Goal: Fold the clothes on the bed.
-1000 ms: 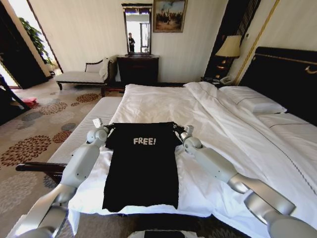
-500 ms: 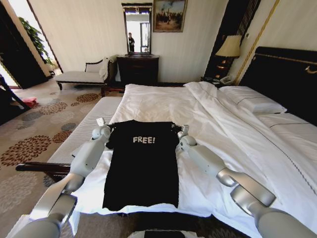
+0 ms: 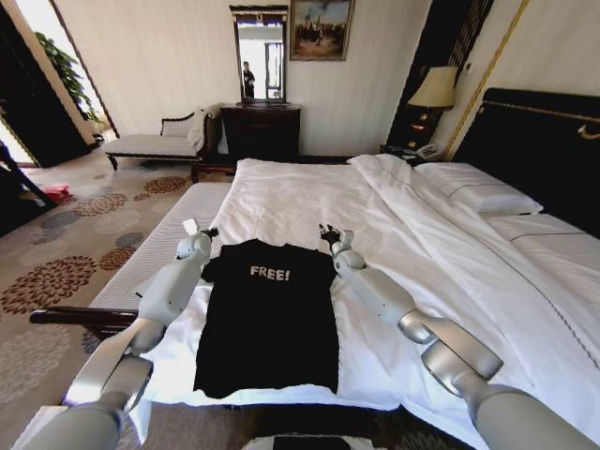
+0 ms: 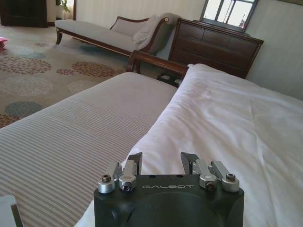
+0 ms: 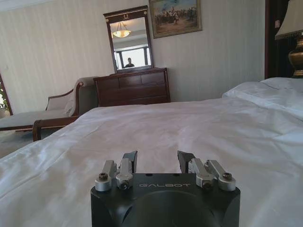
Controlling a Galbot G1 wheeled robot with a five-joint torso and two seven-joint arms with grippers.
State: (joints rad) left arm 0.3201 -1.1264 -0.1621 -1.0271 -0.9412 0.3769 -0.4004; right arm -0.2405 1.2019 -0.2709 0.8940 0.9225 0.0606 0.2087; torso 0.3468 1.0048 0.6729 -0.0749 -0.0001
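A bed [image 3: 309,192] with white bedding is seen, and a black T-shirt [image 3: 269,319] is laid flat near its foot; the left pincer [image 3: 200,231] and right pincer [image 3: 328,232] are held open and empty beside its shoulders

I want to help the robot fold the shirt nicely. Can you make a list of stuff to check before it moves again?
1. Black FREE! T-shirt lying flat on the bed: ok.
2. Sleeves tucked in, not sticking out: not ok.
3. Left gripper open and holding nothing: ok.
4. Right gripper open and holding nothing: ok.
5. Shirt's bottom hem fully on the duvet, not hanging over: cannot tell.
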